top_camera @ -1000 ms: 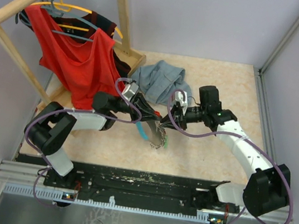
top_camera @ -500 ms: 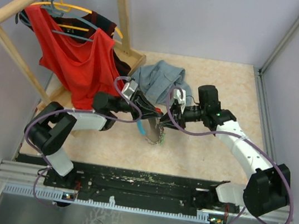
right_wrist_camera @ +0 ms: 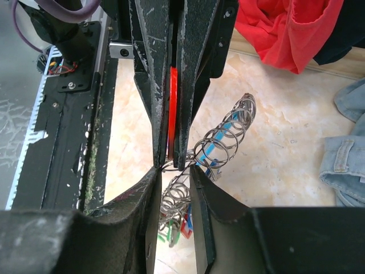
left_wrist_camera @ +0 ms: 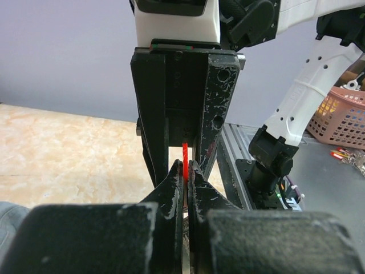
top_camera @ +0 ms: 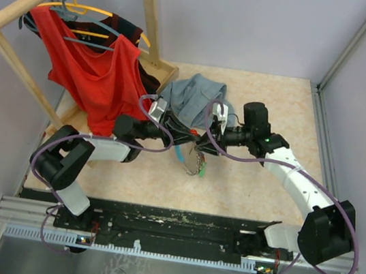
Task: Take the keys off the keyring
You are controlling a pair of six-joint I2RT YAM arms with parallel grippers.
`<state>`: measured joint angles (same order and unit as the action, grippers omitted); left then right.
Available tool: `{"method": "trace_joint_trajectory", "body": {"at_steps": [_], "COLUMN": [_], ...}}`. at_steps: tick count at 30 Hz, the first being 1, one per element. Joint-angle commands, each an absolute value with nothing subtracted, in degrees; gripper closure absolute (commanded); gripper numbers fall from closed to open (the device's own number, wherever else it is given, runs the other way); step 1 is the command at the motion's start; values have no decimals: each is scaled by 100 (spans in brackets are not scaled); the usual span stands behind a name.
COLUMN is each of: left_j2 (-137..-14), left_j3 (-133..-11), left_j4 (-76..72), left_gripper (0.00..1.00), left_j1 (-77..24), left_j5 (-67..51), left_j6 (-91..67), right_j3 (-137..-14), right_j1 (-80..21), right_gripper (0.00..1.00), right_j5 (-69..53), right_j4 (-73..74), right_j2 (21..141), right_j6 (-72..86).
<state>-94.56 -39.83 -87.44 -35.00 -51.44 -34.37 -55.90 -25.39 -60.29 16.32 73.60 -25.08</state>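
My left gripper is shut on a red key, held edge-on above the table. My right gripper faces it tip to tip. Its jaws stand a little apart around the left fingertips, with a thin wire ring between them. The keyring hangs below both grippers. Its silvery coiled chain and light blue strip show in the right wrist view. More keys, green, red and blue, dangle at the bottom of the chain.
A grey-blue cloth garment lies just behind the grippers. A wooden rack with a red garment on hangers stands at the back left. The black base rail runs along the near edge. A pink basket sits off the table.
Both grippers have moved a little toward the back and closer together. The keyring has moved with them, and its chain and keys now hang more upright.
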Motion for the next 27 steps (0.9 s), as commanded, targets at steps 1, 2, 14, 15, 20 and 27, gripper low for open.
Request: {"method": "trace_joint_trajectory", "body": {"at_steps": [1,2,14,15,20,27], "left_j2": [-9303,-9299,-9216,-9212,-9164,-9049], "left_j3": [-3888,-3866,-3749,-3740,-3688,-3533], "left_j4": [-10261,-10257,-10257,-10258,-10257,-10249], "left_gripper": [100,100,100,100,100,100], "left_j1": [-3542,-3542,-3628,-3637,-3656,-3749], "left_j5": [-4801,-4764,-4420,-4394,-4262,-3957], "left_j6": [-3341,-3333,-3249,-3241,-3221,-3164], "right_j3": [-5768,-5770,-5715,-5713,-5730,-5760], "right_j1": [-2602,-2606,-2602,-2602,-2602,-2606], "right_gripper": [72,72,71,71,76,81], "right_j5": [-6036,-6033,-5617,-5568,-5507,-5329], "right_j4": [1361,1356,1085,1078,1103,1129], "right_j2": [7260,7260,7289,7286,7270,7259], "right_j6": [-2352,-2342,-1975,-1964,-1977,-1978]}}
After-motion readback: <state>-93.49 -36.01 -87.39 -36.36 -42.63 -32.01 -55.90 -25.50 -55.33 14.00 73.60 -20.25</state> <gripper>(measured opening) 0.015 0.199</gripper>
